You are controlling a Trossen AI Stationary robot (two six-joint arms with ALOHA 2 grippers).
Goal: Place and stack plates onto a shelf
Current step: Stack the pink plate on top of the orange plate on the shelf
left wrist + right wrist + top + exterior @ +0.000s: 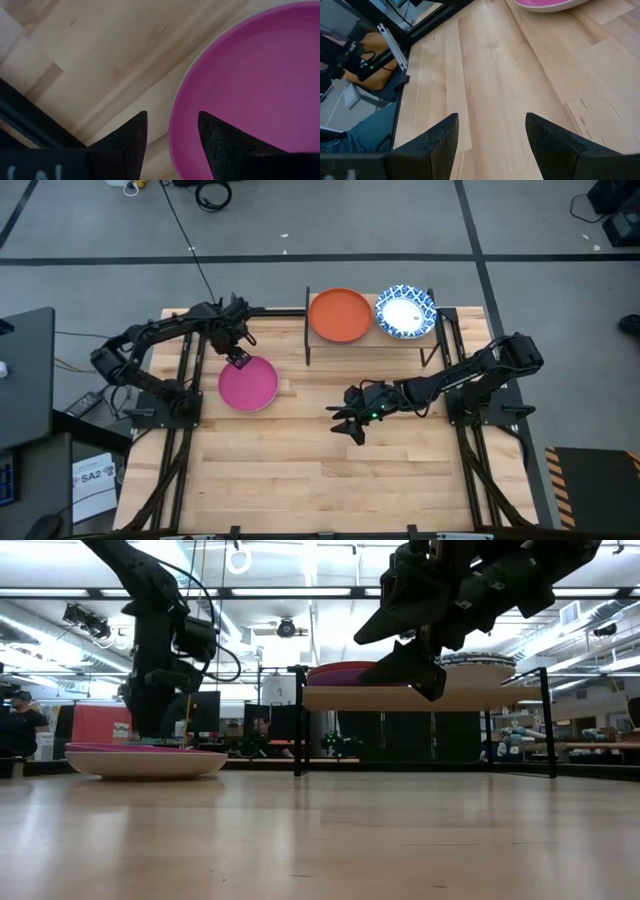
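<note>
Fingers (131, 142) dark and wedge-shaped straddle smooth round magenta plate (250, 85) rim.

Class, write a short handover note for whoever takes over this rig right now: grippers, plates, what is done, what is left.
Left gripper: open, at the far rim of the magenta plate, which lies on the table; one finger is over the rim, nothing gripped.
Right gripper: open, empty, above mid-table.
Shelf: holds the orange plate and a blue-rimmed plate side by side.
Done: those two are placed.
Left: grip the magenta plate and stack it on the shelf.
</note>
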